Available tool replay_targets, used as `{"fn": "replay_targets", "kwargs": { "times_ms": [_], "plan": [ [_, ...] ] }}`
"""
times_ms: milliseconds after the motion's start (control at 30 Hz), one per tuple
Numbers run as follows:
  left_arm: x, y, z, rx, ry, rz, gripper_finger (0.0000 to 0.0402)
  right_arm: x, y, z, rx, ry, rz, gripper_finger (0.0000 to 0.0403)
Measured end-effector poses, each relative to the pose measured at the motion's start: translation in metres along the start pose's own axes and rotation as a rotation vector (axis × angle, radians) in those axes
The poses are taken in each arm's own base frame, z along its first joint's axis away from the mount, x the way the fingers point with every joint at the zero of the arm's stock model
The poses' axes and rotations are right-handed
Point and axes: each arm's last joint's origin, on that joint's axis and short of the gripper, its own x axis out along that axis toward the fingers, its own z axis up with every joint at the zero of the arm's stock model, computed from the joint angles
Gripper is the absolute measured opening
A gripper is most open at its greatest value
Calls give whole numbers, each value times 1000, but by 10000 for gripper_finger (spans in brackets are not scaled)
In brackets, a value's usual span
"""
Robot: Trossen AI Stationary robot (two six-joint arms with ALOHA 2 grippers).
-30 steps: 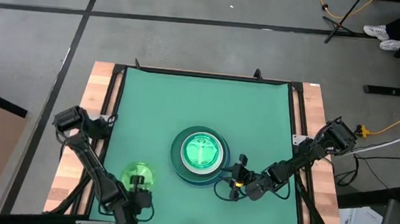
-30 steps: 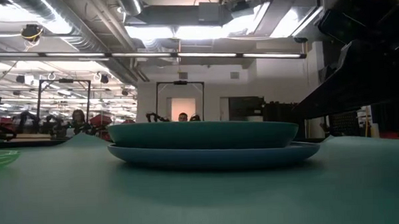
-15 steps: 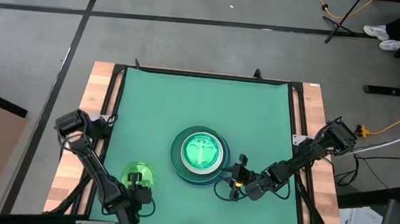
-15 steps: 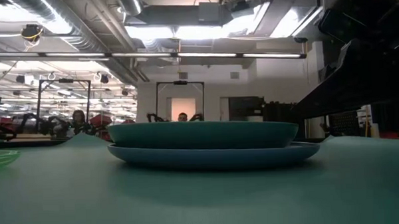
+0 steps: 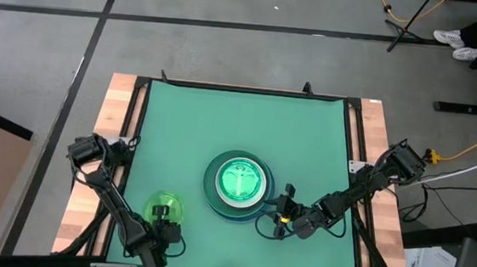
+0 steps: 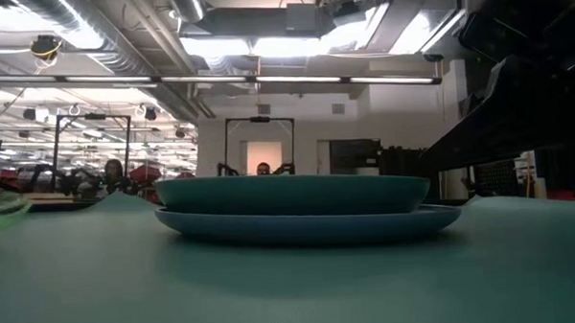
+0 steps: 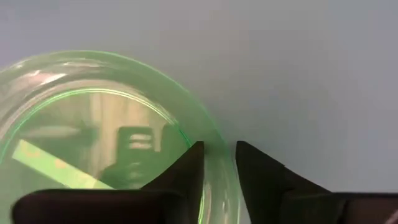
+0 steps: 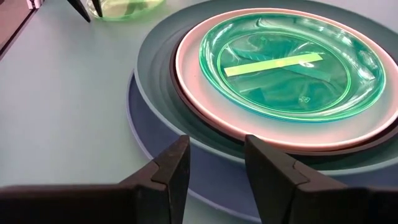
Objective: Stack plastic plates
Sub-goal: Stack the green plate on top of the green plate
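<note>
On the green surface [image 5: 306, 139] a stack of plates [image 5: 236, 184] sits about in the middle. From above it shows a blue plate [image 5: 209, 201] at the bottom, a dark green plate [image 5: 210, 176] on it, then a pale ring of a white plate [image 8: 205, 106], and a see-through green-cyan small plate [image 5: 242, 181] on top. The right wrist view also shows a thin dark rim between the white plate and the dark green one. From table height the stack [image 6: 294, 207] reads as two wide, shallow dishes, one nested in the other.

Off to the left of the stack, near the front edge, is a small lime-green plate [image 5: 164, 206]. The left claw [image 5: 163, 223] is at its near rim, and the wrist view shows the two dark fingers [image 7: 186, 177] set close together with the clear green rim [image 7: 214, 155] running through the narrow gap between them, so the claw is closing on the plate's edge. In the low view the plate's edge [image 6: 0, 208] shows at the far left, seemingly tilted off the surface, though I can't be sure.

The right claw [image 5: 279, 215] rests just beside the stack on its right, near side. Its fingers [image 8: 171, 171] are spread apart, holding nothing, with the blue plate's edge in front of them.
</note>
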Motion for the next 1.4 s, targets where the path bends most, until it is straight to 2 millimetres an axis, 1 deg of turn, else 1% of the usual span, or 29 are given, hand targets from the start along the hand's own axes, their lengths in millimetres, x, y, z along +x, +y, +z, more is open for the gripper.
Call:
{"fn": "replay_targets", "kwargs": {
  "times_ms": [267, 333, 533, 667, 833, 967, 1100, 1233, 1400],
  "plan": [
    [-2, 5, -1, 39, 1, 34, 11, 0, 0, 0, 2, -2, 1, 143],
    [-5, 7, 1, 48, -9, 42, 4, 0, 0, 0, 2, -2, 2, 143],
    [-19, 19, 11, 76, -40, 39, 2, 0, 0, 0, 4, -4, 3, 143],
    [-30, 33, 19, 76, -50, 60, 2, 0, 0, 0, 5, -5, 3, 143],
    [-50, 51, 23, 58, -68, 79, 1, 0, 0, 0, 4, -4, 3, 143],
    [-69, 67, 27, 25, -129, 97, 1, 0, 0, 0, 4, -4, 3, 143],
    [-83, 81, 36, -6, -236, 126, 1, 0, 0, 0, 3, -5, 1, 143],
    [-88, 91, 45, 33, -307, 168, 0, 0, 0, 0, 3, -8, -4, 143],
    [-85, 96, 65, 128, -387, 190, 0, 0, 0, 0, 3, -8, -4, 143]
  ]
}}
